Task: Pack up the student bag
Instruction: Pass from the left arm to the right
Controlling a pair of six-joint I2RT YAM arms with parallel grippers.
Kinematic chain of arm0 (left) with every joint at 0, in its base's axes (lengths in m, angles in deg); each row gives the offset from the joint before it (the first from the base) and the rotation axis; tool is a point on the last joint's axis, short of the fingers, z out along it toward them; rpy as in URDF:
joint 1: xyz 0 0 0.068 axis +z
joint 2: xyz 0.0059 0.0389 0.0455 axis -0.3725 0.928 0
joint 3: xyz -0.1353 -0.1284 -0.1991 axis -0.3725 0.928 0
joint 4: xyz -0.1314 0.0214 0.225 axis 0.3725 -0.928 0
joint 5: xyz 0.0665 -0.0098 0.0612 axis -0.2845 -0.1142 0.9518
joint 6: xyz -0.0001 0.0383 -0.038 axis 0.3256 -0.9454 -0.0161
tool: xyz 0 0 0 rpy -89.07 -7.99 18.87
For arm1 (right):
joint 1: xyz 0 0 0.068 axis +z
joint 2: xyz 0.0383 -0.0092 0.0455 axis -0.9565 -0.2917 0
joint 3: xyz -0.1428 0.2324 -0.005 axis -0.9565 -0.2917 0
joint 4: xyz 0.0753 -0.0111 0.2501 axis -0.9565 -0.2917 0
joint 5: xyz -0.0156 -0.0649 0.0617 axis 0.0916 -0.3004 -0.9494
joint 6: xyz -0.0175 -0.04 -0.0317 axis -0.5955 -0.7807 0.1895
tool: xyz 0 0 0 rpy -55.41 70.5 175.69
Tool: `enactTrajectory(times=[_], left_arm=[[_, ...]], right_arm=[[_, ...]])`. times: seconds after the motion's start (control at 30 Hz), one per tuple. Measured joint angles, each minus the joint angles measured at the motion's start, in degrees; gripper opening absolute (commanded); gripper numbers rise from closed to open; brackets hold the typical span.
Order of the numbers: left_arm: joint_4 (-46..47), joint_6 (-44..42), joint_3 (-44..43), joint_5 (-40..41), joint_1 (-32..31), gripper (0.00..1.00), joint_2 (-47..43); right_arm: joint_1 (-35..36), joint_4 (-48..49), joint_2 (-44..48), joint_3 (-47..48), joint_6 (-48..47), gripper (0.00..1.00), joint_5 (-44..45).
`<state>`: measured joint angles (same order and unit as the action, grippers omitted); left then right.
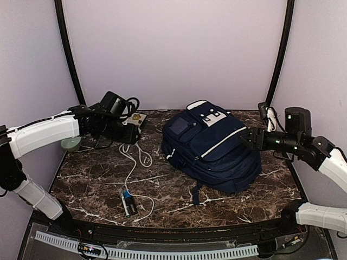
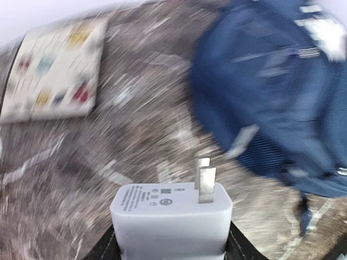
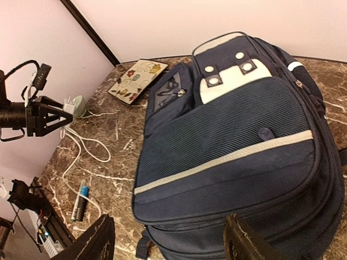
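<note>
- Risk, cable: the white cable (image 1: pixel 130 162) trails from the lifted charger (image 2: pixel 171 216) across the table (image 1: pixel 260 200) towards the markers (image 1: pixel 127 203). It may drag them or snag as the plug is carried.
- Risk, grip: the left gripper (image 2: pixel 172 249) pinches only the base of the charger. The left wrist view is streaked with motion blur, and a quick swing could twist the plug loose.
- Risk, bag: the student bag (image 1: pixel 211 146) lies flat at the centre-right of the table, top end towards the back wall. No compartment shows open, so the charger probably has no way in until a zip is drawn.
- Pose, left arm: it reaches inward along the left rear of the table, held above the surface, with the prongs pointing up.
- Pose, right arm: it is bent in from the right. The right gripper (image 3: pixel 168 241) hangs just over the bag's near right side, fingers spread and holding nothing.
</note>
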<state>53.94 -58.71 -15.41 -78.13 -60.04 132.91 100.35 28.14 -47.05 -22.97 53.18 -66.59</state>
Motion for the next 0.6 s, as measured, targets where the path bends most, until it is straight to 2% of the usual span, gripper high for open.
enactTrajectory(times=[0.2,0.33,0.47,0.6], left_arm=[[4.5,-12.3,-12.3,-1.9,-13.5,0.19,-1.0],[7.5,-22.9,-15.5,-2.4,-20.6,0.19,0.6],[10.3,-29.4,-15.5,0.0,-25.1,0.16,5.5],[11.9,-31.2,-15.6,2.6,-25.8,0.16,11.4]], right_arm=[[0.0,6.4,-1.5,3.0,4.2,0.66,-8.7],[0.6,14.3,-4.2,3.6,11.1,0.63,-14.4],[4.5,20.0,-7.6,2.6,17.9,0.62,-14.2],[9.1,25.3,-10.5,-0.9,22.5,0.64,-13.1]])
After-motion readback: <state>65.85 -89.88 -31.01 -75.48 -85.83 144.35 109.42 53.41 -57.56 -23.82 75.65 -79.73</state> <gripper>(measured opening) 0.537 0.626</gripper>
